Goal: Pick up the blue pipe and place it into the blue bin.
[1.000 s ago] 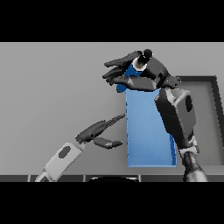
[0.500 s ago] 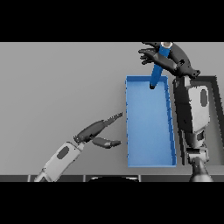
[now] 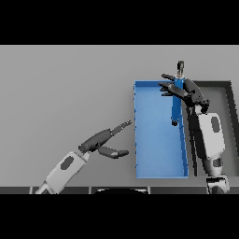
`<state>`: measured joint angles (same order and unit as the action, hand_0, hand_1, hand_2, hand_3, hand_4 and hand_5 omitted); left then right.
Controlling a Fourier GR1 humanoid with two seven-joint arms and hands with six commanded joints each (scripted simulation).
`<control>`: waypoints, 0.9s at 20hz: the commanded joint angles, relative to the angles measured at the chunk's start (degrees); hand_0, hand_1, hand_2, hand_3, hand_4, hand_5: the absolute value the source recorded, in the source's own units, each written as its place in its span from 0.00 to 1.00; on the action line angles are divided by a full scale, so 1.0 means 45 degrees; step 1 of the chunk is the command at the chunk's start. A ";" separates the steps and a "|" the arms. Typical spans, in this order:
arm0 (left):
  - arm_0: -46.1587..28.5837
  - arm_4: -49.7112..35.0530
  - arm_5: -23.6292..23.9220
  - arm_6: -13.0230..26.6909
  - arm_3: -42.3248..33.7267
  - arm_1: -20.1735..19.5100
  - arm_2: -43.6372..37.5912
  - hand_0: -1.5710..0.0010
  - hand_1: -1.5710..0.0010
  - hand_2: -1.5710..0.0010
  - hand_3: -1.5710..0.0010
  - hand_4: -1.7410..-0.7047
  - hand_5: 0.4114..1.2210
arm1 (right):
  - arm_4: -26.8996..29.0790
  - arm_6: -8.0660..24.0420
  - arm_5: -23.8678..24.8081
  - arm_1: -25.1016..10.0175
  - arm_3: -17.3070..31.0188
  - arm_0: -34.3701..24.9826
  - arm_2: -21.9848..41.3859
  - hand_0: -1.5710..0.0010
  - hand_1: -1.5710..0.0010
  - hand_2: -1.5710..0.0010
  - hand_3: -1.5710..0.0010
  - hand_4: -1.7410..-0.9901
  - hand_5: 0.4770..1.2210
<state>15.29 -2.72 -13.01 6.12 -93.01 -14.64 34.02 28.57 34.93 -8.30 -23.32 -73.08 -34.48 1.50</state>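
Note:
The blue pipe has dark ends and hangs lengthwise over the right side of the blue bin, just inside its right wall. Its far end sticks out past the bin's back rim. My right hand grips the pipe at its upper half, with the fingers spread out to the left over the bin. My left hand is open above the table, left of the bin, with its fingers pointing toward the bin's left wall.
A dark tray lies directly right of the blue bin, partly covered by my right forearm. The grey table stretches to the left and behind.
My right hand has carried the pipe right and toward me, from the bin's far edge to its right wall. The pipe now lies along that wall. The left hand has barely moved.

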 commanded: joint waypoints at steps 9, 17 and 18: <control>-0.0175 0.0155 0.0117 -0.0063 -0.0243 0.0001 0.0151 1.00 1.00 1.00 1.00 0.88 0.08 | 0.4234 0.0003 0.2771 -0.2868 0.1140 0.0470 0.5774 0.40 0.44 0.46 0.67 0.45 0.92; -0.0225 0.0222 0.0166 -0.0038 -0.0095 0.0034 0.0176 1.00 1.00 1.00 1.00 0.88 0.08 | 0.4150 0.0000 0.1863 -0.4427 0.0274 -0.0622 0.8446 0.90 0.91 0.91 0.94 0.73 0.61; -0.0293 0.0270 0.0221 -0.0172 -0.0171 0.0042 0.0203 1.00 1.00 1.00 1.00 0.88 0.08 | 0.4061 0.0003 0.1695 -0.4495 0.0230 -0.0648 0.8554 0.90 0.92 0.93 0.96 0.73 0.58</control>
<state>13.96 -1.51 -12.02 5.25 -93.78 -14.45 34.94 46.85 34.95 -0.69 -43.56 -72.05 -37.39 40.00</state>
